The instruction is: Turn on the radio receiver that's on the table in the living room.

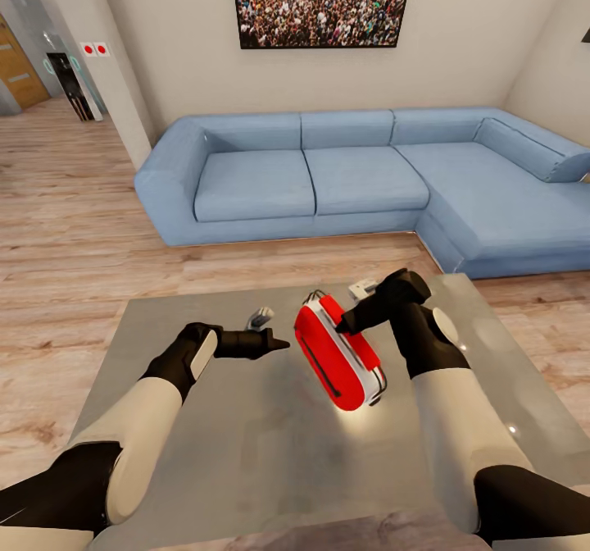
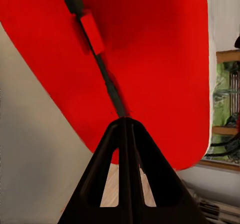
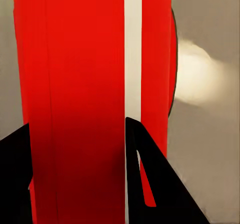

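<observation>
The radio receiver is held tilted in the right gripper above the glossy grey table, roughly mid-top, leaning so that its red side and white band face upward, with the thin dark wire handle running along the near face. A pale glow lies on the glass just beside its lower end.

The right gripper comes in from the far side of the radio and straddles its upper edge. In the right wrist view the red body with its white stripe passes between the two dark fingers — one finger on each side, spread wide enough to take the casing. The pads press on the shell and hold it.

The left gripper points at the radio's near side, its tip just short of the red body in the head view. In the left wrist view its fingers meet in a single point, closed together on nothing, and that point lies right at the wire handle against the red face; contact cannot be judged.

Beyond the table stand a blue corner sofa on the light wood plank floor, and a crowd picture on the off-white wall.
</observation>
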Robot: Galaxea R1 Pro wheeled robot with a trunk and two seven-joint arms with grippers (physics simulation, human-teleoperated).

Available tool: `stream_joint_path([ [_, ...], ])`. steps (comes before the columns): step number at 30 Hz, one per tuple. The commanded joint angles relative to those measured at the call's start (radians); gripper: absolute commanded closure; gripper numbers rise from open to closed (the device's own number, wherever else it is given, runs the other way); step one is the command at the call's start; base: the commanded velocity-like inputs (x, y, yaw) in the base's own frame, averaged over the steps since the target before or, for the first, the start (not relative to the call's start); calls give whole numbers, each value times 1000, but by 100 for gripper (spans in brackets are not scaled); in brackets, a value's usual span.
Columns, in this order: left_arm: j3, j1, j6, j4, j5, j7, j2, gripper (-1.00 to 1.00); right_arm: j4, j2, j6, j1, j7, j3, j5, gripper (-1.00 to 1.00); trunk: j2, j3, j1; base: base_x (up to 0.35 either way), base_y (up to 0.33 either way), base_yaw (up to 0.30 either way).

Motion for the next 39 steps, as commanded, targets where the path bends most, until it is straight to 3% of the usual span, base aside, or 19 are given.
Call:
stream_joint_path([
  [1, -1, 0, 0, 0, 0, 0, 1, 100, 17, 2, 0, 0, -4, 0, -3, 100, 0, 0, 0, 0, 0, 0],
  [13, -2, 0, 0, 6, 0, 1, 4, 100, 55, 5, 0, 0, -48, 0, 7, 100, 0, 0, 0, 0, 0, 0],
  [20, -2, 0, -1, 8, 0, 2, 3, 100, 72, 7, 0, 0, -142, 0, -2, 100, 0, 0, 0, 0, 0, 0],
  [39, -2, 0, -2, 10, -1, 3, 1, 100, 189, 7, 0, 0, -213, -10, -5, 100, 0, 0, 0, 0, 0, 0],
])
